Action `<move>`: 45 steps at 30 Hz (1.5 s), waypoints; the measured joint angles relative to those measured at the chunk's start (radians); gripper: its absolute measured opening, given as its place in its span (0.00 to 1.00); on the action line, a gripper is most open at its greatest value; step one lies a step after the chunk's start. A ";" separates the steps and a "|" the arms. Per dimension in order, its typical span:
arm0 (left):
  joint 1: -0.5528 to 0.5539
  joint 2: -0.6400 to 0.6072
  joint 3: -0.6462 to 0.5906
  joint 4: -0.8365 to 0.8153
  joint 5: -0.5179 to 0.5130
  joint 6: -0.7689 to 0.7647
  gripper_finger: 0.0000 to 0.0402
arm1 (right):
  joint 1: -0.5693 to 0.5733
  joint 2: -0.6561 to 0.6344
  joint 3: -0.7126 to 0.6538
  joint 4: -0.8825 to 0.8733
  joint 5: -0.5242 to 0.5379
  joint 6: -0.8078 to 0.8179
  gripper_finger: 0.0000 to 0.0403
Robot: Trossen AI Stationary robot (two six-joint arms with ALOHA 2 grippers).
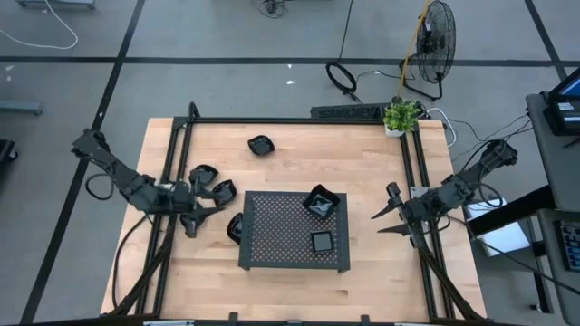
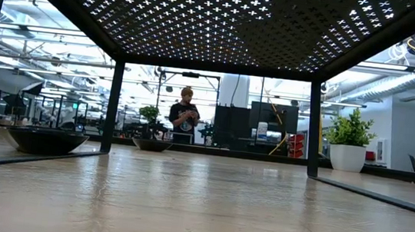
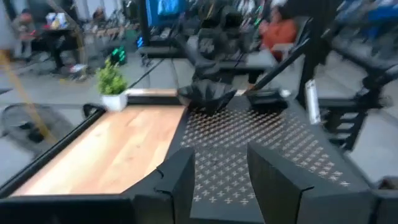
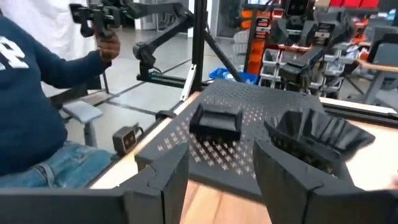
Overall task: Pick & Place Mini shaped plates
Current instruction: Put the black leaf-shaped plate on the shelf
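Both arms are dark, jointed and slim, with black cables looping along their links. The left claw (image 1: 190, 220) and the right claw (image 1: 385, 220) each end in two matte black, angular, tapering fingers (image 3: 180, 180).

The tabletop (image 1: 290, 290) is pale planked wood, smooth with a faint sheen. Between the claws, the tray (image 1: 281, 237) looks like matt dark perforated metal. The mini shaped plates (image 1: 323, 201) on it and beside the left claw (image 1: 194, 221) are glossy black.
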 joint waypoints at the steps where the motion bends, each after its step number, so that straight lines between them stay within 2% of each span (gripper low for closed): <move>1: 0.000 -0.044 -0.032 -0.002 0.012 0.000 0.37 | 0.000 -0.029 -0.024 0.004 0.002 -0.003 0.41; 6: 0.001 -0.222 -0.129 0.002 0.079 -0.015 0.37 | 0.000 -0.198 -0.120 0.035 0.099 -0.002 0.41; 8: 0.000 -0.270 -0.146 0.000 0.107 -0.015 0.37 | 0.000 -0.260 -0.154 0.055 0.106 -0.012 0.41; 11: 0.000 -0.308 -0.157 0.001 0.111 -0.014 0.37 | 0.000 -0.332 -0.190 0.053 0.101 -0.017 0.41; 14: 0.001 -0.314 -0.157 0.002 0.101 -0.025 0.37 | 0.000 -0.336 -0.198 0.054 0.101 -0.013 0.41; 18: 0.001 -0.296 -0.157 0.005 0.100 -0.110 0.37 | 0.000 -0.333 -0.199 0.028 0.103 -0.024 0.41; 22: 0.001 -0.247 -0.157 0.032 0.098 -0.111 0.37 | 0.000 -0.319 -0.199 0.025 0.101 -0.036 0.41; 31: 0.053 -0.135 -0.157 0.242 -0.196 -0.063 0.37 | 0.000 -0.306 -0.199 0.025 0.100 -0.036 0.41; 45: 0.106 -0.006 -0.157 0.241 -0.134 -0.100 0.37 | 0.000 -0.306 -0.199 0.024 0.100 -0.036 0.41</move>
